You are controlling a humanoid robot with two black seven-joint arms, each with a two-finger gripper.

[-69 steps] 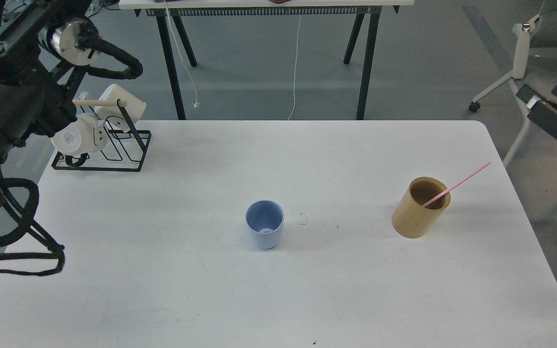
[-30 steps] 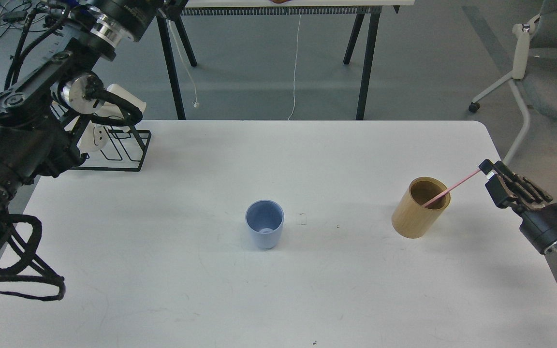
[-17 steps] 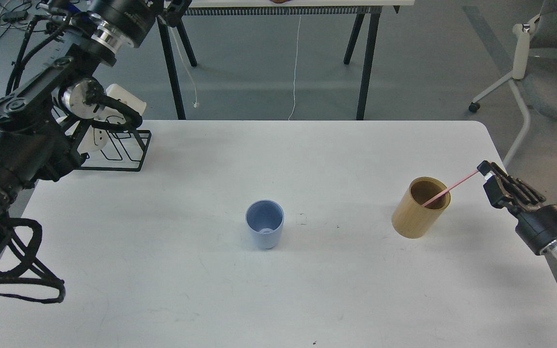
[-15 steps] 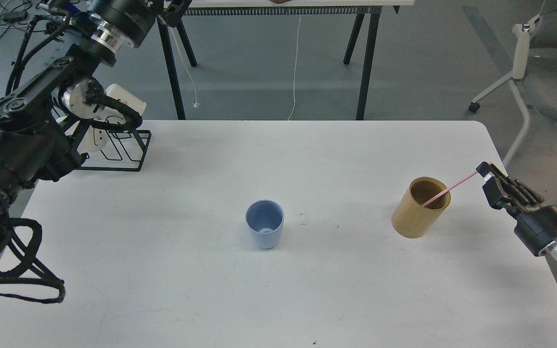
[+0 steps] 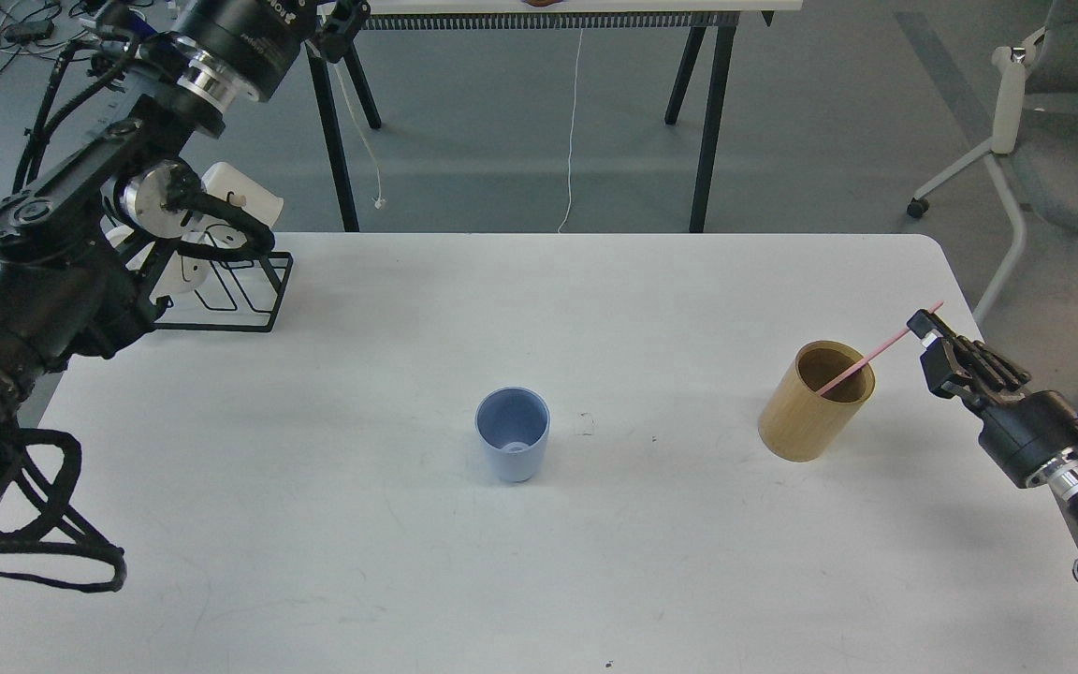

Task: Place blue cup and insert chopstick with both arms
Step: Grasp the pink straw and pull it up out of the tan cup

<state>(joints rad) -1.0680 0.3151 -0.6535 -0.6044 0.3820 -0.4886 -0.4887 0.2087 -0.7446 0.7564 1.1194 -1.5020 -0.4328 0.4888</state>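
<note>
Blue cup (image 5: 512, 433) upright mid-surface, open side up, nothing near it. Chopstick (image 5: 879, 349) leans in the tan wooden holder (image 5: 816, 401), well right of the cup, top end sticking out up-right past the rim. Right hand (image 5: 928, 339) sits at that top end, fingers closed on the chopstick. Left arm (image 5: 80, 234) reaches up off the far-left; its hand is out of frame. Wire mug rack (image 5: 221, 285) with white mugs at the back-left corner of the white surface (image 5: 539, 562), partly hidden behind the left arm. Office chair (image 5: 1044, 122) off the right.
</note>
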